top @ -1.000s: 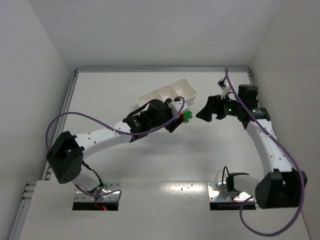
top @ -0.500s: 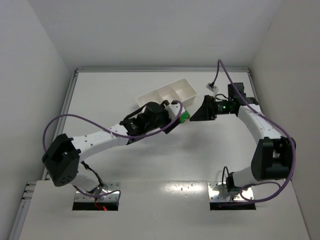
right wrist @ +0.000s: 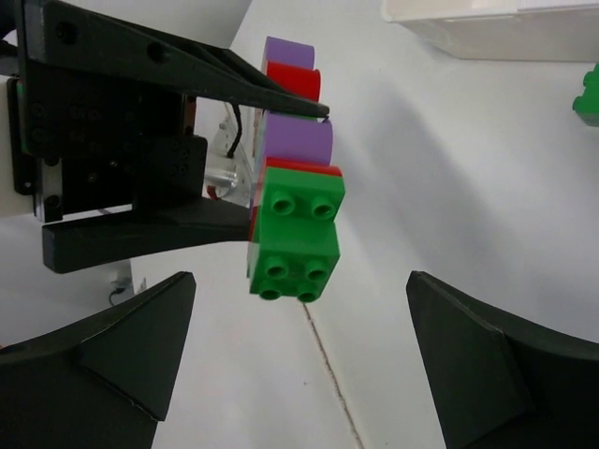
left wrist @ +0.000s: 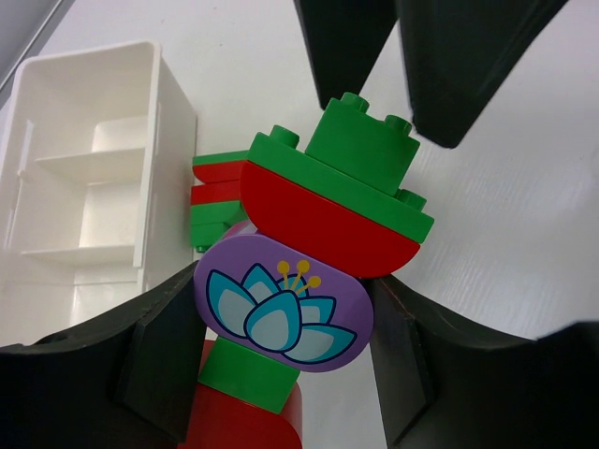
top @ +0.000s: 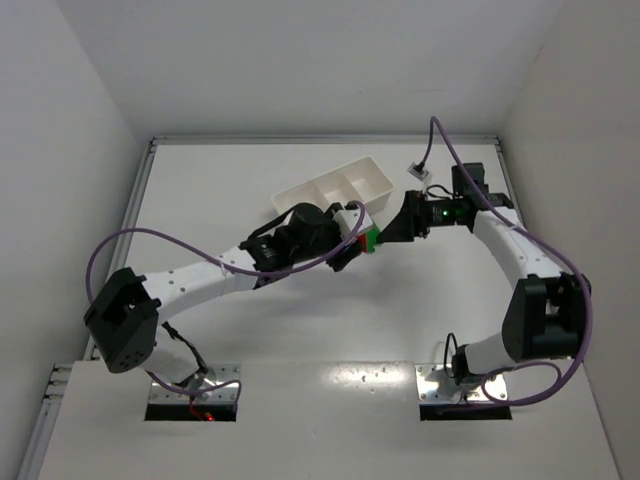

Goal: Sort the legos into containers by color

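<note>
Only marking we can spot is a teal lotus print on the purple brick [left wrist: 281, 313] of the red-green-purple lego stack [left wrist: 323, 210]. White worktop [top: 300, 330], plain white walls. Our left claw [top: 356, 238] grips that stack just beside the white tray [left wrist: 112, 140], and the right claw [right wrist: 299, 281] gapes wide around its green end brick [right wrist: 298, 248].

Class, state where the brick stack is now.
In the top view, the brick stack is clamped in the left hand by the white tray's right end, facing the open right hand.
</note>
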Tool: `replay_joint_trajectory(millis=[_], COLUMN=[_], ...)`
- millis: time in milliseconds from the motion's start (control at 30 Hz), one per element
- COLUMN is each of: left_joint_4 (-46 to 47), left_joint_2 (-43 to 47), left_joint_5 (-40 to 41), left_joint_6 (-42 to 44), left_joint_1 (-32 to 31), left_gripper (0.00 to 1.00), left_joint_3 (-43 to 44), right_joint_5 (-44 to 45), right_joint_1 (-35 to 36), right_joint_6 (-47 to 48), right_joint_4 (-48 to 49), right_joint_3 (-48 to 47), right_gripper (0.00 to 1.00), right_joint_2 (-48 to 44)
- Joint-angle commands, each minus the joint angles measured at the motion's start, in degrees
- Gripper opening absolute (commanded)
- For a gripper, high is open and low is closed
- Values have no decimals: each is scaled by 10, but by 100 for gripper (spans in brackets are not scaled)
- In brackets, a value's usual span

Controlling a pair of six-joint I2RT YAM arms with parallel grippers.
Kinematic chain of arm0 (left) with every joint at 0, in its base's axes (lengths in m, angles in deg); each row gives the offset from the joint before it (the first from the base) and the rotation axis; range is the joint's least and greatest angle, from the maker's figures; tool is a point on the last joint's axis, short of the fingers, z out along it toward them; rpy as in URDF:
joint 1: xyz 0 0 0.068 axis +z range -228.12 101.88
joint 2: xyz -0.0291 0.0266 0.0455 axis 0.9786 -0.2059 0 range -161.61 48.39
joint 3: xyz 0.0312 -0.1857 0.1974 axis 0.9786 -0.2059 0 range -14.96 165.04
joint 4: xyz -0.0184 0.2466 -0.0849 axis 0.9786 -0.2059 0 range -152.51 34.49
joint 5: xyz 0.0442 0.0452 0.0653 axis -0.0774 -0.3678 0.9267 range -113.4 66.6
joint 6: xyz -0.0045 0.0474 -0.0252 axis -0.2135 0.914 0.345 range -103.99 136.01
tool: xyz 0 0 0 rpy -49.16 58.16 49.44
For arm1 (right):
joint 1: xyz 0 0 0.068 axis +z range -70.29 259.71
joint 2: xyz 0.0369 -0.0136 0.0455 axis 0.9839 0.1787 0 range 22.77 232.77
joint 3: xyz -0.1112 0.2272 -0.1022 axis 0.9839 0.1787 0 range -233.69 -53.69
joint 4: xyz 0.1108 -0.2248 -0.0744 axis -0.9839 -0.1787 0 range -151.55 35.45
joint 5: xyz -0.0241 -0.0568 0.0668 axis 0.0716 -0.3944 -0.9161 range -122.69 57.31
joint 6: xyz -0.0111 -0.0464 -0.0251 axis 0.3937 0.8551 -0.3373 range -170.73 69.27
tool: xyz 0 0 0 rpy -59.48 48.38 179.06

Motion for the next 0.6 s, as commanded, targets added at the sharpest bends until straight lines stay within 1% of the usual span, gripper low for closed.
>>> replay_joint_trajectory(millis=[0, 133, 167, 233, 267, 300, 333, 433, 467, 533, 567], left_joint_4=[21, 21, 21, 21, 21, 21, 21, 21, 21, 21, 21], left_joint_2=[15, 10, 10, 10, 5, 5, 5, 5, 5, 5, 5], left_joint_5=[-18, -18, -18, -18, -18, -18, -18, -18, -18, -18, -18], left_joint_6=[-15, -15, -15, -15, -15, -15, -15, -15, -15, -15, -15], left_joint_1=[-8, -13, -19, -19, -19, -19, -19, -19, -19, -19, -19], left_gripper=[0, 0, 0, 0, 0, 0, 0, 0, 0, 0, 0], left_joint_3=[27, 32, 32, 32, 32, 32, 32, 32, 32, 27, 27], right_joint_5=[1, -6, -6, -18, -18, -23, -23, -30, -36, -41, -41], right_joint_1=[5, 10, 10, 10, 15, 15, 15, 15, 20, 20, 20], right_joint_6=[6, 6, 6, 6, 6, 11, 11, 24, 24, 38, 43], right_joint_4=[28, 28, 28, 21, 21, 14, 14, 3, -2, -8, -16], right_joint_3=[-18, -23, -23, -29, -35, -35, -41, -41, -46, -46, -46], right_gripper=[96, 90, 84, 80, 73, 70, 63, 55, 48, 38, 21], right_joint_2=[4, 20, 25, 30, 30, 36, 36, 42, 42, 47, 47])
